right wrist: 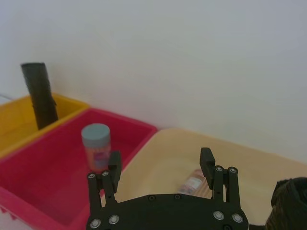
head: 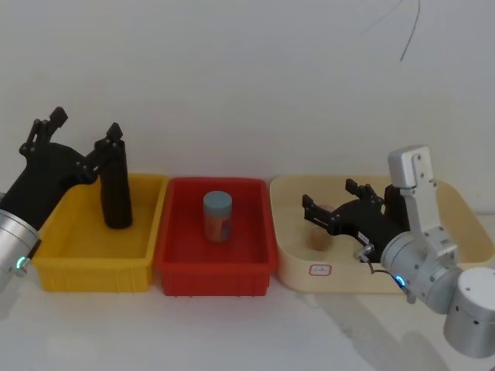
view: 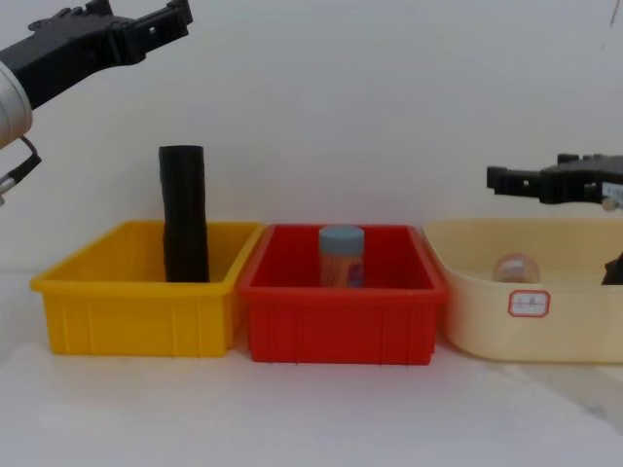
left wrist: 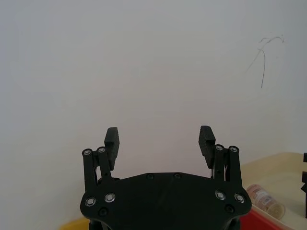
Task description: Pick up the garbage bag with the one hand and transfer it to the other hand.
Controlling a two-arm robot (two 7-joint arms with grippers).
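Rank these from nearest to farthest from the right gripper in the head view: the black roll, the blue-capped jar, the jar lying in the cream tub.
From the right gripper:
1. The lying jar, in the cream tub, just below its fingers.
2. The blue-capped jar, upright in the middle red bin.
3. The black roll, upright in the far-left yellow bin.

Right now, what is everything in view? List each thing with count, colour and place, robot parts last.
garbage bag: one, matte black roll, standing upright in the yellow bin.
yellow bin: one, on the left of the row.
red bin: one, in the middle.
jar: one, grey-blue lid, upright in the red bin.
cream bin: one, on the right, white label on its front.
small jar: one, lying on its side in the cream bin.
left gripper: black, open, raised above the yellow bin.
right gripper: black, open, over the cream bin.
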